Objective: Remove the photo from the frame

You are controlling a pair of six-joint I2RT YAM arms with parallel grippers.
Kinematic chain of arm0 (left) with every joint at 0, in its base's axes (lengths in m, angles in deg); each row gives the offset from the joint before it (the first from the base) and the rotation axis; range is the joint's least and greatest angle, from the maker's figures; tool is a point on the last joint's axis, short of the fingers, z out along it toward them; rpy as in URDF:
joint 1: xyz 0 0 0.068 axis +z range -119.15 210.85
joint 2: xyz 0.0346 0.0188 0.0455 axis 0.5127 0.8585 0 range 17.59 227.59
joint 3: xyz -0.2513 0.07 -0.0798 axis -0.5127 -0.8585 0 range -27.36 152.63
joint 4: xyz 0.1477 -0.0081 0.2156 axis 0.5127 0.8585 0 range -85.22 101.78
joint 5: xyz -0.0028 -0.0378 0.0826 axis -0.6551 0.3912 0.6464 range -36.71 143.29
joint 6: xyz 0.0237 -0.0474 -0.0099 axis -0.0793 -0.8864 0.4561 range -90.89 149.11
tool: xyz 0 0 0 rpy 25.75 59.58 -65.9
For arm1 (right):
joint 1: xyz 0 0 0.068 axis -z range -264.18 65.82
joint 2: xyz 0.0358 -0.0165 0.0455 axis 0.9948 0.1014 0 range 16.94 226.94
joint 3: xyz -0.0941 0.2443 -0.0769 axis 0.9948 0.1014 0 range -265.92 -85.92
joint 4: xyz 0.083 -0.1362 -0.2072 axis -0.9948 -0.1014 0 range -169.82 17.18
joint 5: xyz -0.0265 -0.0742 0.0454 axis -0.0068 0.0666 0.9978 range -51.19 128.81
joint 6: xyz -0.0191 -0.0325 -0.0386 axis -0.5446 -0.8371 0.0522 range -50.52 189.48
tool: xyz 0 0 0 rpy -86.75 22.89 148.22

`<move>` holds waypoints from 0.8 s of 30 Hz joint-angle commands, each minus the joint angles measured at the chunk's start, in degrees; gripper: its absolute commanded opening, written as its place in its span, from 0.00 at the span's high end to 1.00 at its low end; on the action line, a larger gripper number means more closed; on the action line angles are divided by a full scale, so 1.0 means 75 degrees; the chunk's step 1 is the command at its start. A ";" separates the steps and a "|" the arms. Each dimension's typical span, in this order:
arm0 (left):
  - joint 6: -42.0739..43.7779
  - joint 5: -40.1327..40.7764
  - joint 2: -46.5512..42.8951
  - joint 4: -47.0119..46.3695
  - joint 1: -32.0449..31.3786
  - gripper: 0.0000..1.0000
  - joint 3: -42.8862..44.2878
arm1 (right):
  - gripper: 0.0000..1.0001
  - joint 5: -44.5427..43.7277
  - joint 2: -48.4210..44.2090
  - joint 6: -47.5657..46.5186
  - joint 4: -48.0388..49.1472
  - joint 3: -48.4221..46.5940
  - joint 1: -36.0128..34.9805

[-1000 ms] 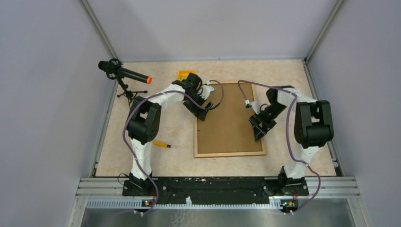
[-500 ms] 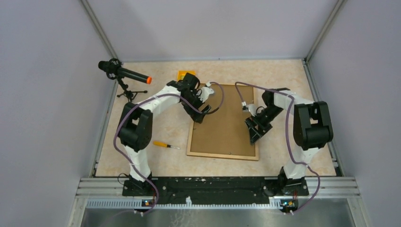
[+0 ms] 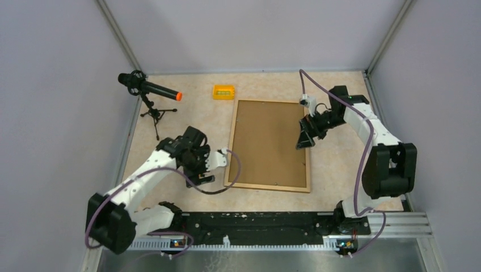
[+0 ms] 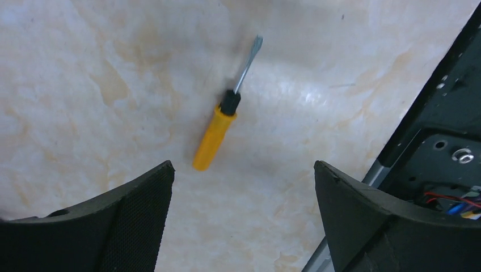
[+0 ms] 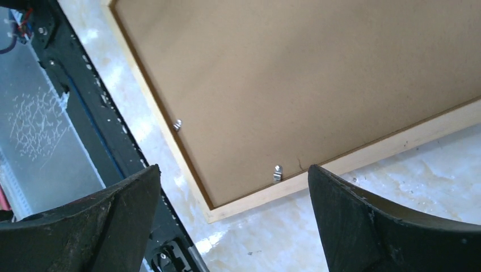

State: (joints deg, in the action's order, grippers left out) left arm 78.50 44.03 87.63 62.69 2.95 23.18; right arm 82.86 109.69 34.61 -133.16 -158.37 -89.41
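Frame, one, back up; one screwdriver; left tool and right tool, both spread, empty

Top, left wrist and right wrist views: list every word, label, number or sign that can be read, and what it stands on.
None can be read.
The brown fibreboard back of the wooden picture frame is plain.
The yellow-handled screwdriver shows no marking.
The small yellow box is too small to tell.
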 commanded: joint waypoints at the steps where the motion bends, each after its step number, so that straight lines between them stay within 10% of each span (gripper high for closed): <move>1: 0.1312 -0.0100 -0.1649 -0.0625 0.0634 0.05 -0.0909 | 0.01 0.0791 -0.0810 0.0112 0.0303 -0.0279 -0.0334; 24: 0.3955 -0.0845 0.0015 -0.3408 0.2431 0.49 -0.2737 | 0.02 0.1598 -0.0585 0.0736 0.0536 -0.0687 -0.0940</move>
State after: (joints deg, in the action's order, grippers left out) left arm 105.71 39.31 86.06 44.54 20.93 5.89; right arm 92.48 104.25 38.81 -131.71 -161.12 -94.94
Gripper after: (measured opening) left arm 0.536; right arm 0.986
